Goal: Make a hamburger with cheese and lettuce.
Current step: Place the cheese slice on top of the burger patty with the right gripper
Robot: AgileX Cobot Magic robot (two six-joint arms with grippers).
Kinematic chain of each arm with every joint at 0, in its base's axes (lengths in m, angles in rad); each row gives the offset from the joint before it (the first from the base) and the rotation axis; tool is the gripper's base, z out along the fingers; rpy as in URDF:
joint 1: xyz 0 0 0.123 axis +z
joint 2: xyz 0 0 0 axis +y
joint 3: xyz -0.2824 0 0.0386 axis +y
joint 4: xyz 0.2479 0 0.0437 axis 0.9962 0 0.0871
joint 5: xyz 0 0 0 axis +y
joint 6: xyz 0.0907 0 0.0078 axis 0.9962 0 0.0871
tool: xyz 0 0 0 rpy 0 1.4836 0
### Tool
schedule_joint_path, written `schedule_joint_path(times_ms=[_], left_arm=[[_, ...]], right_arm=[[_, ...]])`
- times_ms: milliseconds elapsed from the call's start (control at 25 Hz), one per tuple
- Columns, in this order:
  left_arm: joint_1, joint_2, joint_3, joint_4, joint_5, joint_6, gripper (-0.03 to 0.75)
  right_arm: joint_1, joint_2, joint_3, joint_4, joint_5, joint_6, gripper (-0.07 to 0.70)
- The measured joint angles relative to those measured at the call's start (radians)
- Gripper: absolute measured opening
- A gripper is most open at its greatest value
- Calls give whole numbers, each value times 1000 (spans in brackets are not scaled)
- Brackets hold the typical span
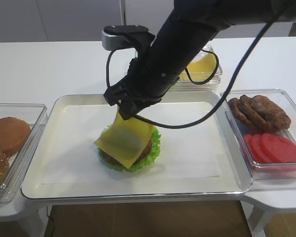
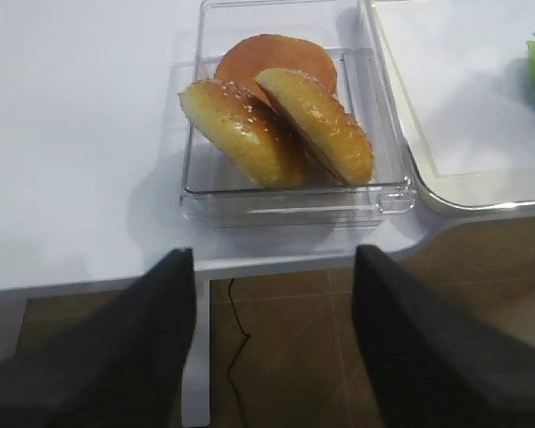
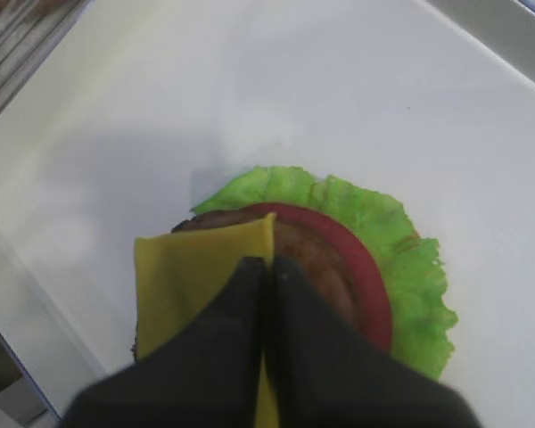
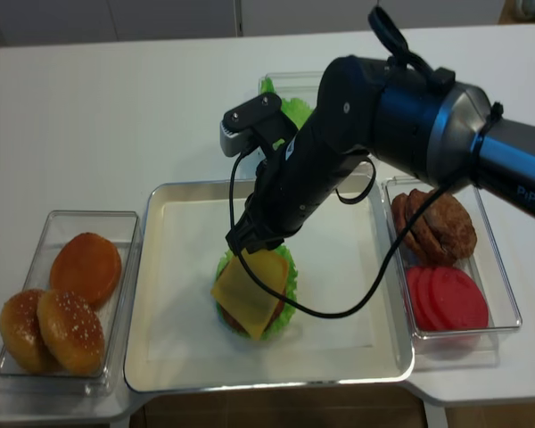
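A smooth white table carries everything, brown floor showing under its front edge; at the left a clear plastic box holds glossy seeded tan buns, and the left gripper hangs before it with fingers spread wide and nothing between them; in the middle a pale tray bears the hamburger, its ruffled green lettuce frilling the rim; the right gripper is pinched onto the thin, flat yellow cheese, tilted over the patty; at the right, a clear box holds rough brown patties and red slices.
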Motion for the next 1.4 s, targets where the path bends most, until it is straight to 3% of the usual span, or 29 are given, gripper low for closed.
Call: schedule_joint_path(times_ms=[640,840,1120,1400], left_arm=[[0,0,0,0,0,0,414],[0,0,0,0,0,0,414],[0,0,0,0,0,0,414],[0,0,0,0,0,0,414]], right_arm=[[0,17,0,-12,-4,2,27],[0,19,0,1,-4,47,27],[0,19,0,53,-2,6,27],[0,19,0,21,-2,7,27]])
